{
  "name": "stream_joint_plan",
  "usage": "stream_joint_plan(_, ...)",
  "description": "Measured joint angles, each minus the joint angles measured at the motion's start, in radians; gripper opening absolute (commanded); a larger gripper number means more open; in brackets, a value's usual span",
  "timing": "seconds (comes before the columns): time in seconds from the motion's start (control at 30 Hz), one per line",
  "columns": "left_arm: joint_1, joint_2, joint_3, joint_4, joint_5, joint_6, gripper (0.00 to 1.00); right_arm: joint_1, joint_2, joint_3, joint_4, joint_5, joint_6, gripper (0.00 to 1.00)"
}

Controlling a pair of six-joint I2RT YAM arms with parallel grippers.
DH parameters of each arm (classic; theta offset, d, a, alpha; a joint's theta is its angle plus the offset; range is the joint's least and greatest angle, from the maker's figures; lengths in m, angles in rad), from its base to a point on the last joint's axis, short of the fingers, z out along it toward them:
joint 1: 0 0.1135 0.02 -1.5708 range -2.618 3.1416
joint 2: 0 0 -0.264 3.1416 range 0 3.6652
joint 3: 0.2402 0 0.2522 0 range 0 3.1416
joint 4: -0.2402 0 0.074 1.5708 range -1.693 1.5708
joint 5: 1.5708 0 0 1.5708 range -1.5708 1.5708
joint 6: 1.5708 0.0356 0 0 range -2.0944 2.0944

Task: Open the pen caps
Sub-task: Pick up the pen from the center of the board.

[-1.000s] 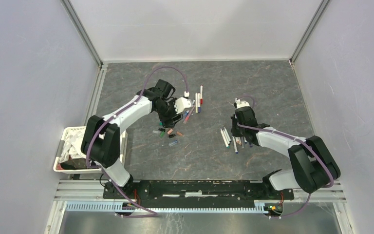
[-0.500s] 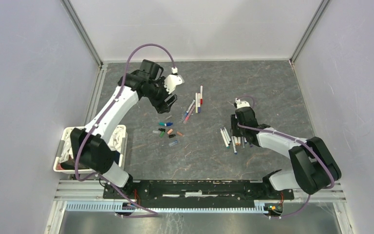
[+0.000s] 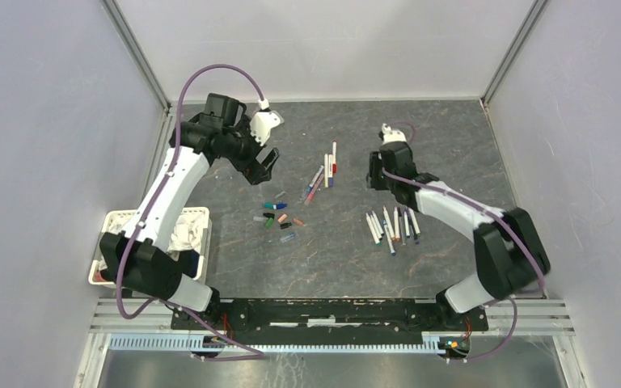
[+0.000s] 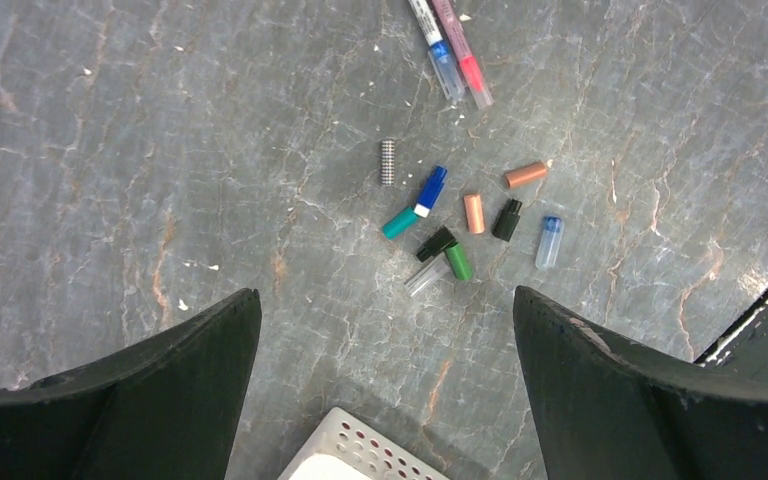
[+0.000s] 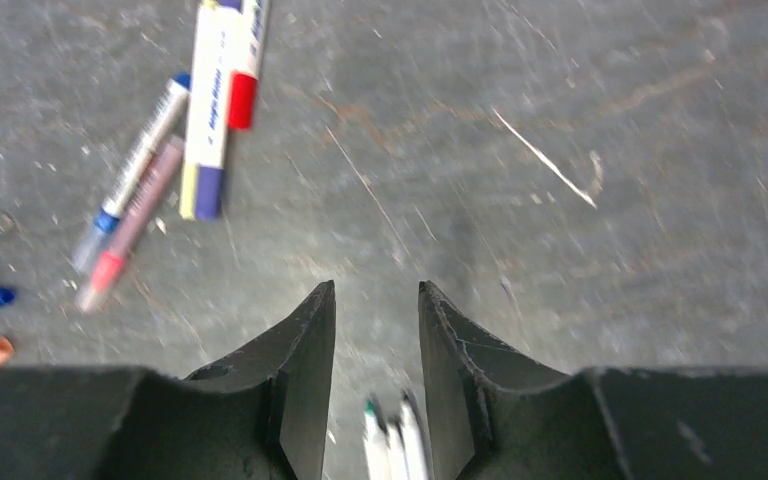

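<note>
Several loose pen caps (image 3: 279, 218) lie in a small cluster at mid-table, and in the left wrist view the pen caps (image 4: 460, 225) show blue, teal, green, black, orange and clear. Capped pens (image 3: 325, 171) lie beyond them; these pens (image 5: 210, 110) sit left of the right fingers. A row of uncapped pens (image 3: 392, 225) lies to the right, with their tips (image 5: 395, 440) below the right jaws. My left gripper (image 3: 263, 164) hovers high, almost over the caps, wide open and empty (image 4: 385, 293). My right gripper (image 3: 376, 174) hangs between the two pen groups, partly open and empty (image 5: 376, 287).
A white perforated basket (image 3: 109, 242) with cloth sits at the left table edge; its corner (image 4: 345, 450) shows under the left jaws. A small metal spring (image 4: 388, 160) lies beside the caps. Grey walls enclose the table on three sides.
The left arm rose and drew back slightly from the caps, jaws widening. The right gripper opened, left the uncapped pen row and moved away toward the far side.
</note>
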Motion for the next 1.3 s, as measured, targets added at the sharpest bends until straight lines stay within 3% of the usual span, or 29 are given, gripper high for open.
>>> stream_joint_plan(0.37, 0.003, -0.146, -0.079, 0.077, -0.031, -0.053, 1.00, 0.047, 0.481, 0.454, -0.009, 0.017, -0.002, 0.42)
stream_joint_plan(0.9, 0.005, -0.188, -0.243, 0.090, 0.054, -0.059, 1.00, 0.047, 0.844, 0.895, -0.068, 0.059, -0.009, 0.42)
stream_joint_plan(1.03, 0.005, -0.201, -0.252, 0.092, 0.055, -0.059, 1.00, 0.047, 0.879, 0.916, -0.084, 0.097, -0.021, 0.38)
stream_joint_plan(1.3, 0.005, -0.202, -0.266, 0.098, 0.056, -0.059, 1.00, 0.047, 0.887, 0.924, -0.093, 0.131, -0.033, 0.15)
